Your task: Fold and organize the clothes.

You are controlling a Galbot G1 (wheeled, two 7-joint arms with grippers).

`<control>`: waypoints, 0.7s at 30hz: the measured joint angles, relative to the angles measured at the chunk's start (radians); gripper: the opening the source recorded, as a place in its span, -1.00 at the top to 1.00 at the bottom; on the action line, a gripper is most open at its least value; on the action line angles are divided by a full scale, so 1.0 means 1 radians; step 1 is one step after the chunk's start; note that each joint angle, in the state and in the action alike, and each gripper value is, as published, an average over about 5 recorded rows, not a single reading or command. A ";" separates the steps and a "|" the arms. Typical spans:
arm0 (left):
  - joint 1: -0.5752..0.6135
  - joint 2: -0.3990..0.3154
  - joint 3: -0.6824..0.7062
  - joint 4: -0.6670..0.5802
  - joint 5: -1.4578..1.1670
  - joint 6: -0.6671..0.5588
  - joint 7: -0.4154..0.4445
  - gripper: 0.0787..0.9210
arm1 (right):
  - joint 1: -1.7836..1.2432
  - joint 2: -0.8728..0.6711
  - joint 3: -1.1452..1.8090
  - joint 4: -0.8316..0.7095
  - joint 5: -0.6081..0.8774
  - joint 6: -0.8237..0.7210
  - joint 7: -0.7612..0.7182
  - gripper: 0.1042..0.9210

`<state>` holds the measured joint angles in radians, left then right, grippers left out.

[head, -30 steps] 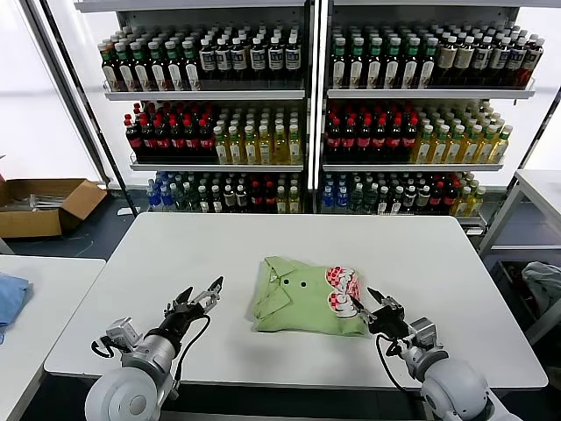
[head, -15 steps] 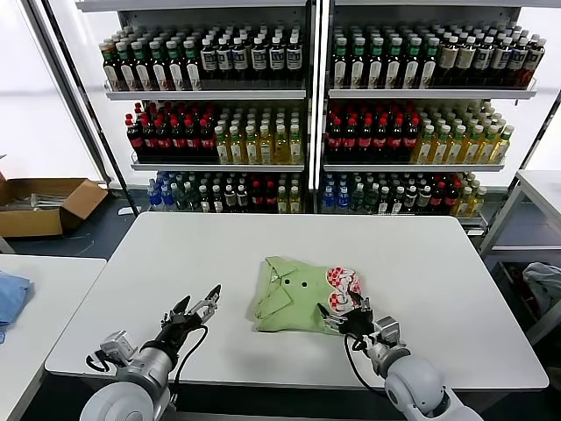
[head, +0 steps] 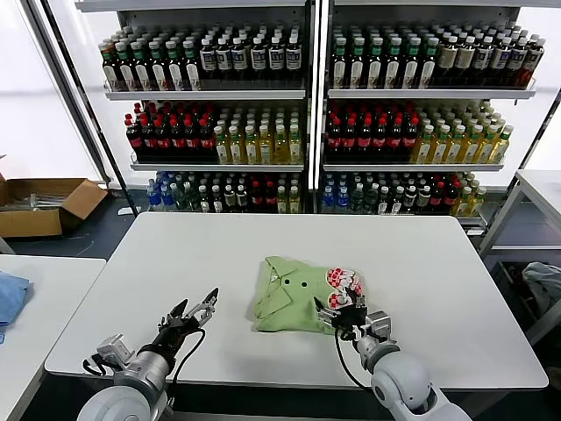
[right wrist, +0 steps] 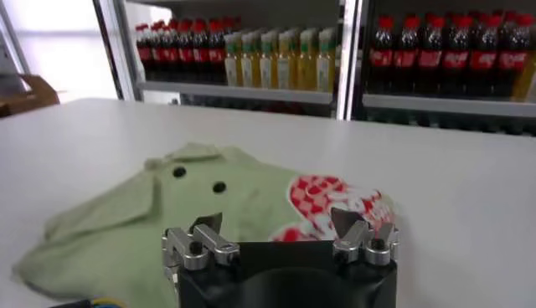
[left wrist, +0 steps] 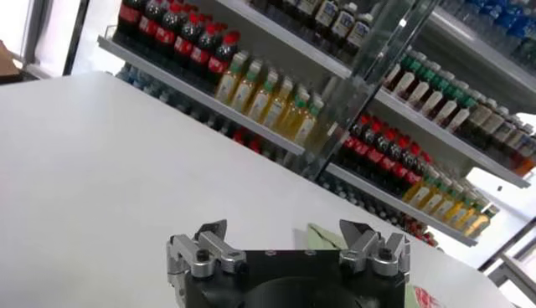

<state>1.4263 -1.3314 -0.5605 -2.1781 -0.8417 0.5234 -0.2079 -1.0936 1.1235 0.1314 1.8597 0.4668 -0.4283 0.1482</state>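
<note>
The light green polo shirt [head: 302, 296] lies folded on the white table [head: 175, 254], collar and dark buttons on its left part, red-and-white graphic at its right. It fills the right wrist view [right wrist: 193, 209]; a corner of it shows in the left wrist view [left wrist: 322, 238]. My right gripper [head: 340, 309] is open over the shirt's near right edge, by the graphic; it shows in its wrist view [right wrist: 276, 228] just above the cloth, holding nothing. My left gripper [head: 195, 307] is open and empty over bare table left of the shirt, also seen in its wrist view [left wrist: 285, 234].
Shelves of bottles [head: 307, 114] stand behind the table. A second table with a blue cloth [head: 10, 294] is at the left, a cardboard box [head: 44, 203] on the floor beyond it. A greyish bundle of cloth [head: 543, 285] lies at the far right.
My right gripper has moved left and inward from off the shirt's right corner to over its near right edge. My left gripper has drawn slightly back toward me.
</note>
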 measured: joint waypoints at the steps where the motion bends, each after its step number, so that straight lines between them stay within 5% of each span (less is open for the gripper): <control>1: -0.001 0.002 -0.002 0.000 -0.001 0.000 0.000 -0.77 | 0.011 0.006 -0.006 -0.003 0.004 0.004 0.003 -0.76; 21: 0.011 0.032 -0.043 0.017 -0.029 0.000 0.015 -0.77 | 0.225 0.084 -0.110 -0.176 -0.053 -0.062 -0.042 -0.76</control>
<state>1.4370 -1.2999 -0.6036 -2.1613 -0.8708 0.5237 -0.1931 -0.8688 1.2071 0.0210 1.6839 0.4143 -0.4901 0.1061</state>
